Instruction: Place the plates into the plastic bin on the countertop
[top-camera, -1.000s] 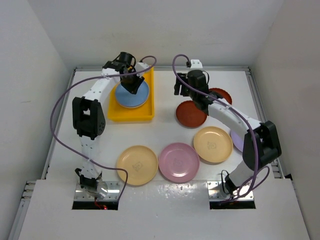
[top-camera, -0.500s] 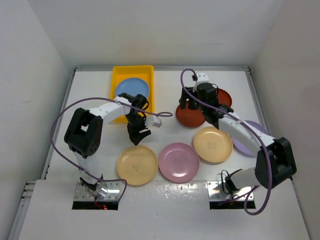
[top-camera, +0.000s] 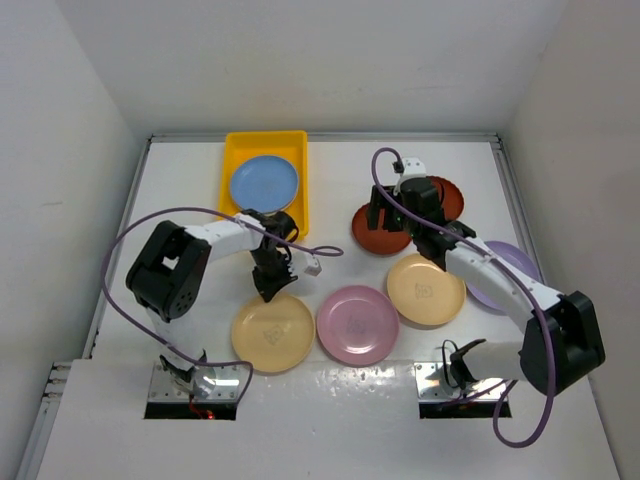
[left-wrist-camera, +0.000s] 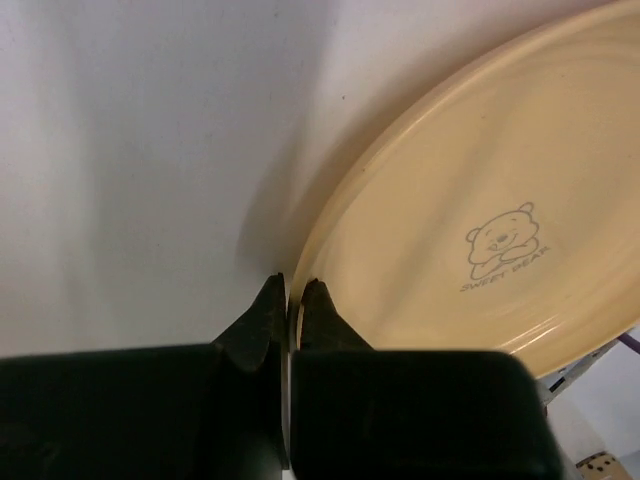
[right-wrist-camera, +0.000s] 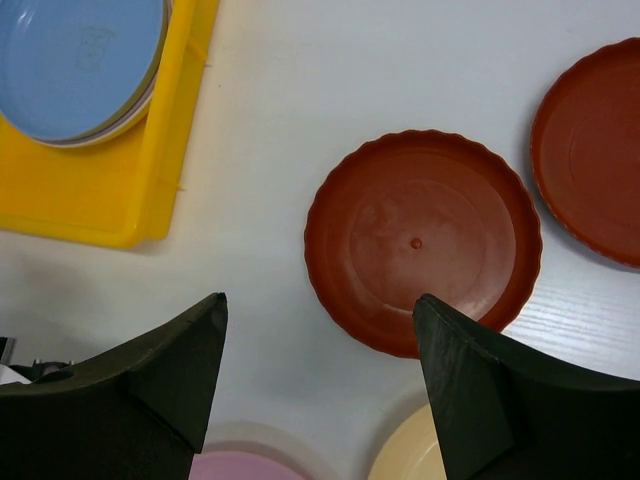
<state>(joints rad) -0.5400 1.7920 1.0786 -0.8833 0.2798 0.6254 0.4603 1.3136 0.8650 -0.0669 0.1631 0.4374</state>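
Left fingers have left the blue plate in the far bin and now clamp the near tan-yellow plate by its rim; the next carry can start; right fingers stand apart

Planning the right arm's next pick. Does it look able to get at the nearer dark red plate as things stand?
Probably yes. The right gripper hangs open above the nearer dark red plate; nothing lies on it, and its rim is clear of the other dark red plate.
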